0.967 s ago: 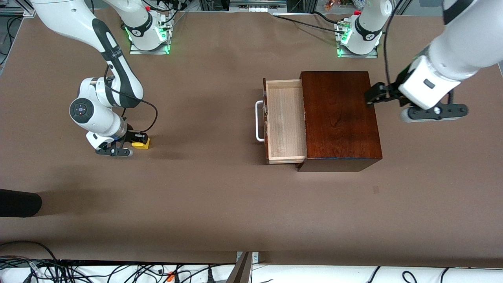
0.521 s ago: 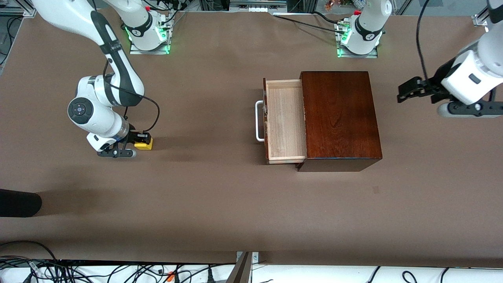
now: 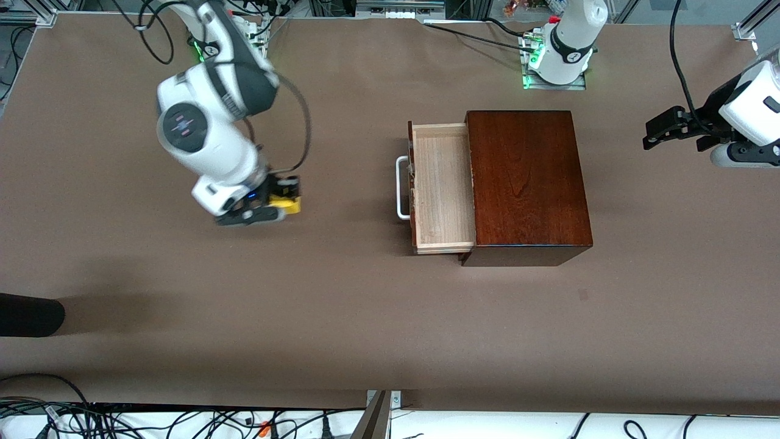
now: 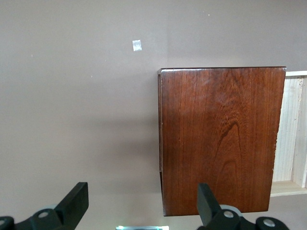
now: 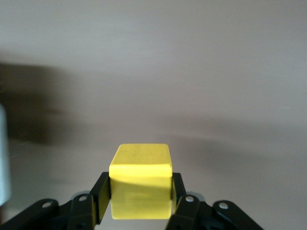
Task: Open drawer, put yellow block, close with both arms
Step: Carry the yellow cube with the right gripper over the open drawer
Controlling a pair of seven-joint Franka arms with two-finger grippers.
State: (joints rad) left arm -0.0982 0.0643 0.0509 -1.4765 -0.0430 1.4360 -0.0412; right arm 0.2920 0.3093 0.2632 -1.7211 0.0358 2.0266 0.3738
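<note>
yellow block [image 3: 286, 203] in right claw [image 3: 281, 196] — above table, drawer [image 3: 442, 186] open

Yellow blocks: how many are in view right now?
1. The yellow block is clamped in the right gripper, up over bare table toward the right arm's end. None shows in the open drawer.

The brown table [image 3: 341, 317] lies under the right pincer [image 3: 285, 200]. Well apart from this pincer, a black rounded thing [image 3: 30, 314] lies at the table's edge. A small mark [image 3: 583, 294] and tangled cables [image 3: 122, 421] are also far from it.
</note>
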